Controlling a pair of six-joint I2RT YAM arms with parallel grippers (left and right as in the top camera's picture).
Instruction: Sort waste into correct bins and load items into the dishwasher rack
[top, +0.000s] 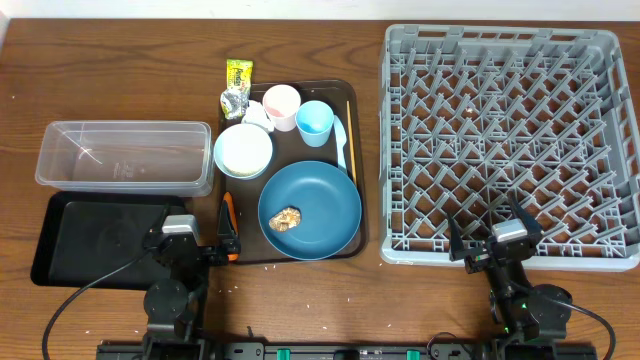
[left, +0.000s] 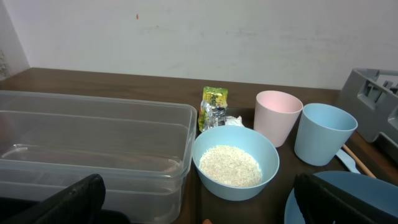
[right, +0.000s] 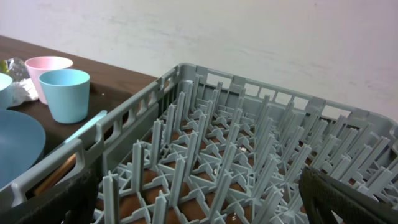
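Observation:
On the brown serving tray (top: 300, 95) sit the dark-blue plate (top: 325, 205) with a brown food lump (top: 288, 218), the pale-blue bowl (left: 235, 186) of rice (left: 229, 165), a pink cup (top: 281, 105) and a light-blue cup (top: 314, 122). The knife (top: 343, 140) and chopstick (top: 351, 125) lie at its right edge. A wrapper (top: 238, 73) and a tissue (top: 257, 115) rest by the cups. The carrot (top: 229, 222) lies left of the plate. My left gripper (top: 190, 243) stands open over the black tray (top: 90, 240), in front of the clear tub (top: 125, 155). My right gripper (top: 490, 232) stands open, empty, over the rack's (top: 505, 140) near edge.
The grey rack (right: 249, 155) fills the table's right half, its pegs standing upright right under my right gripper (right: 205, 205). The wood in front of the serving tray is bare. Bare wood runs along the table's far edge.

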